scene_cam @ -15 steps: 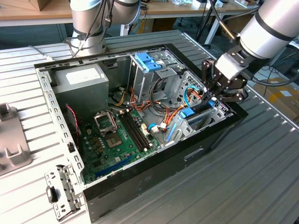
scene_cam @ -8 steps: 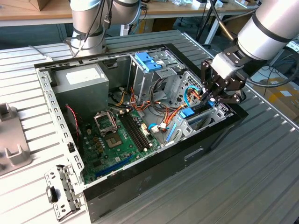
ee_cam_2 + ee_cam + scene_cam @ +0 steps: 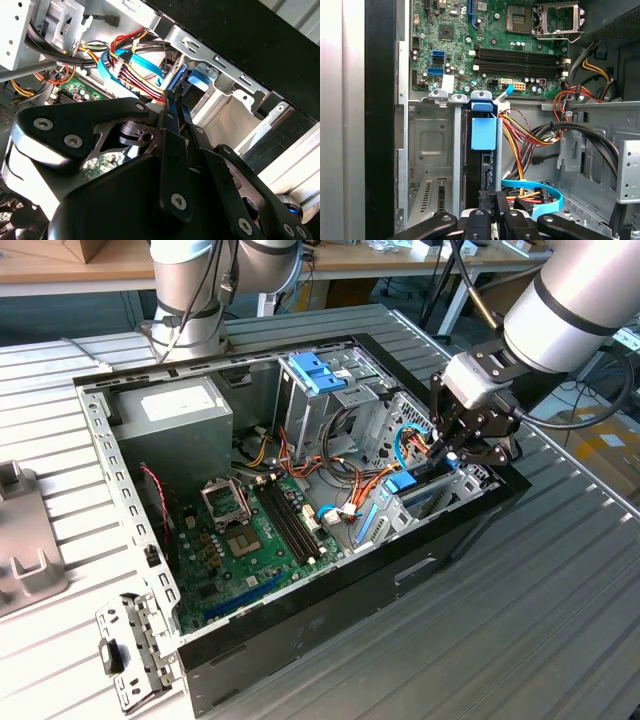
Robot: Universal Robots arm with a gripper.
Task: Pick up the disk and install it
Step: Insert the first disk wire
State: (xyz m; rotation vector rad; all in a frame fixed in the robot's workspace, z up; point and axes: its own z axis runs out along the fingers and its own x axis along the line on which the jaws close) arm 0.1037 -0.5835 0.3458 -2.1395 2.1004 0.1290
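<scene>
An opened desktop computer case (image 3: 300, 640) is seen lying on a slatted metal table (image 3: 520, 640) in the exterior view, with a grey power supply box (image 3: 175, 415) and a green motherboard (image 3: 250, 540) set well away from the claw, toward the exterior view's left. Nearer the claw, a fixed grey drive cage with blue tabs (image 3: 315, 375) is shown at the far wall of the case, and a bundle of red, orange and yellow cables (image 3: 355, 485) is spread between that cage and the claw. The gripper (image 3: 447, 448) is lowered into the case's corner at the exterior view's right, just above a drive bay (image 3: 420, 500). The disk (image 3: 483, 170) is seen edge-on in the first wrist view, seated upright in that bay directly ahead of the claw, its light-blue frame tab (image 3: 483, 132) standing at its far end. In the second wrist view the fingers (image 3: 176, 117) are drawn together on the disk's near edge. A flat blue data cable (image 3: 532, 192) is looped just beside the claw.
</scene>
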